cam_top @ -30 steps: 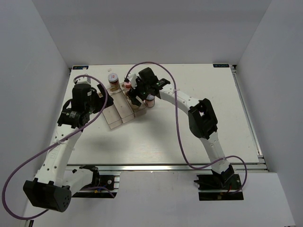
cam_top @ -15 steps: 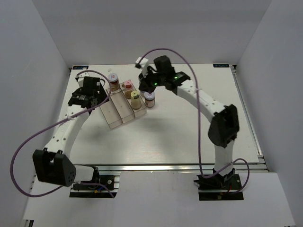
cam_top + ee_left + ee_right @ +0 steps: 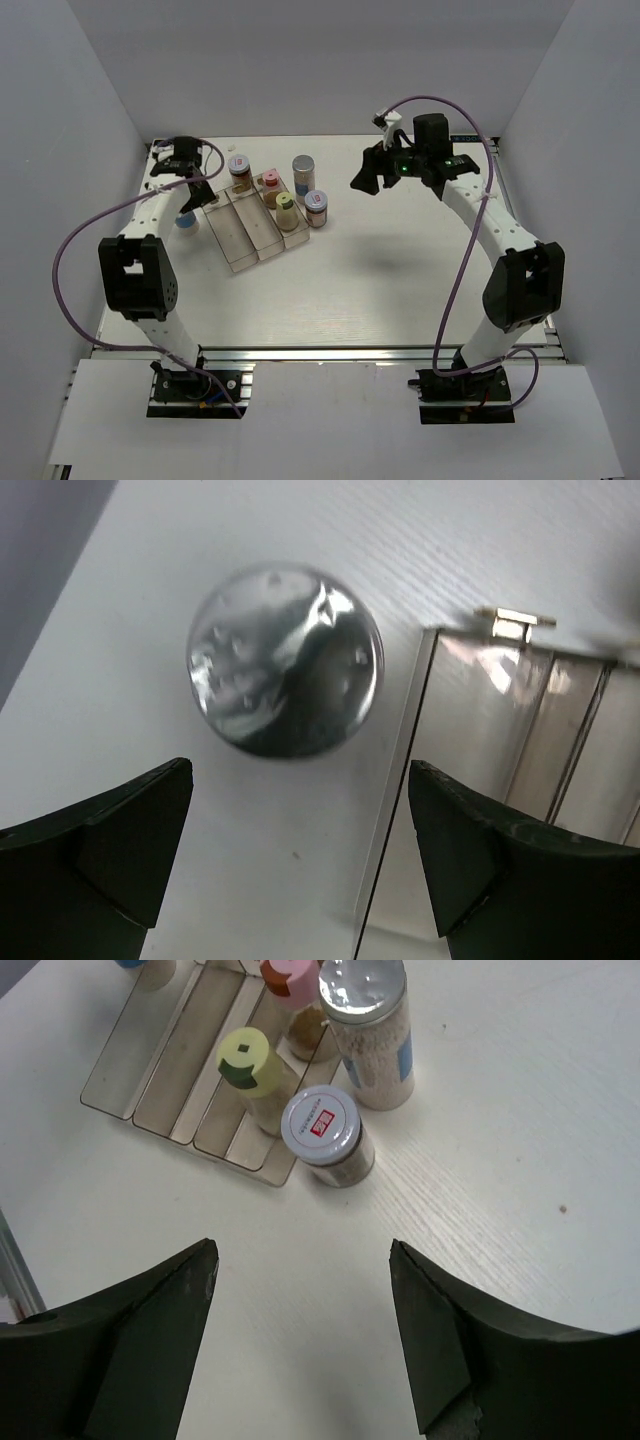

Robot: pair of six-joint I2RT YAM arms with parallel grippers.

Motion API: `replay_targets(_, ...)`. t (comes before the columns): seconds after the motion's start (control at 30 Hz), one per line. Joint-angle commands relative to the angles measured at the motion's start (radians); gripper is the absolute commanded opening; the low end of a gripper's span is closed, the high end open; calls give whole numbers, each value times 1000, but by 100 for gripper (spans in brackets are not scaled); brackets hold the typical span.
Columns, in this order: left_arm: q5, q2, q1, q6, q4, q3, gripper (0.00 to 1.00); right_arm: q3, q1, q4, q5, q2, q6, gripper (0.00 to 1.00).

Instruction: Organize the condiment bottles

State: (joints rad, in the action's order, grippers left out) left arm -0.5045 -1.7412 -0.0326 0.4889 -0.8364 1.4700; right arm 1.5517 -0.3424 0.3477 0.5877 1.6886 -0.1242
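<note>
A clear three-compartment tray [image 3: 245, 240] lies at the back left. A red-and-white-lidded jar [image 3: 239, 168] and a pink-lidded bottle stand at its far end, and a pale-yellow-lidded bottle at its near end. A tall silver-lidded bottle [image 3: 303, 168] and a white-lidded jar [image 3: 316, 206] stand on the table just right of it. A silver-lidded bottle [image 3: 186, 221] stands left of the tray. My left gripper [image 3: 190, 197] is open above that bottle [image 3: 285, 660], beside the tray's edge [image 3: 420, 780]. My right gripper [image 3: 365, 176] is open and empty, high and right of the bottles [image 3: 320, 1125].
The right wrist view shows the yellow lid [image 3: 243, 1060], the pink lid [image 3: 290, 975], the tall silver-lidded bottle [image 3: 368, 1020] and the tray [image 3: 170, 1080]. A small white object [image 3: 232, 150] lies near the back edge. White walls enclose the table.
My right gripper has drawn back to the right, away from the bottles, leaving the tall silver-lidded bottle standing free. My left gripper has swung to the back left, over the bottle beside the tray.
</note>
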Motion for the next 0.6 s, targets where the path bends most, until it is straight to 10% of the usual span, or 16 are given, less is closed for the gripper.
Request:
replay_targets(0.0,32,-41,31,-28,-13,102,98,-28,26,-33,52,-67,38,75)
replay_targets(0.33,69,-188,117,-47,-6,249,94,-61,59,-46,46,-107,52,75)
replay_targets(0.5,87,-158,119,-35,-7,250,23,-76,75,-41,38,-113,46,76)
replay_targets(0.57,87,-127,117,-36,-1,217,15,-85,75,-41,37,-118,43,75)
